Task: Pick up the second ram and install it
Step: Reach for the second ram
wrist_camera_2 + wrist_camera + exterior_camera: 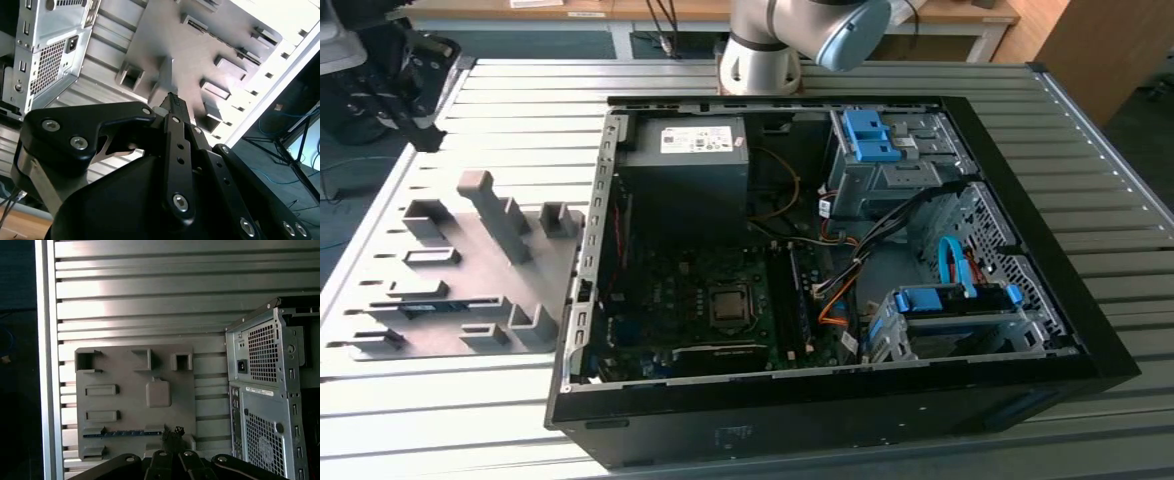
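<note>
Second ram (122, 433) lies lengthwise in its slot on the grey holder plate (125, 407), pointing at the computer case (265, 400). Hand (172, 436) hangs over its case-ward end; it is shut.

Arm (801, 30) aloft, hand (175, 102) closed, empty

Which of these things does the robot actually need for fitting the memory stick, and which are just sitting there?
Part of the job: memory stick, lying in the grey holder tray; the claw; the open computer case; its circuit board.

Just lying about: power supply box; blue drive brackets; slatted table.
</note>
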Robot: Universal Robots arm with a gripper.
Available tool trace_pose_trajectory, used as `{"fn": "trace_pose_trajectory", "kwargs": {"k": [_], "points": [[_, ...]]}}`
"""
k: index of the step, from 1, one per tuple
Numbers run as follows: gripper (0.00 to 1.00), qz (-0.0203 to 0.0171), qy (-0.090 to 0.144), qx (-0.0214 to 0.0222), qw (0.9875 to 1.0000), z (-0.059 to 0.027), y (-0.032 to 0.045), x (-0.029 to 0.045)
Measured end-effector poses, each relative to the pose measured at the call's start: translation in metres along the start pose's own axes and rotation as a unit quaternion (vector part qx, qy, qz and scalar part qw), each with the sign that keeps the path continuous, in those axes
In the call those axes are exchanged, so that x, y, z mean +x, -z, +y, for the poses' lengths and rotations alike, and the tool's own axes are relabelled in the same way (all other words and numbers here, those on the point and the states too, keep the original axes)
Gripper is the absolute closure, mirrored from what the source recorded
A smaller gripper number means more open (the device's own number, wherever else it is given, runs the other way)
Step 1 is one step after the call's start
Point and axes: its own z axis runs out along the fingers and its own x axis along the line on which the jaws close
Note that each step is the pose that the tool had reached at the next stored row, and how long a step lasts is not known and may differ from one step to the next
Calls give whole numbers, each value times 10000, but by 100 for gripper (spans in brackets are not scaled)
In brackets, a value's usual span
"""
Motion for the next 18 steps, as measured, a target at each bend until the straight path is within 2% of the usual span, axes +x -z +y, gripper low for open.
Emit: {"fn": "trace_pose_trajectory", "kwargs": {"k": [18], "points": [[90, 0, 0, 0, 10000, -204, -83, 131]]}}
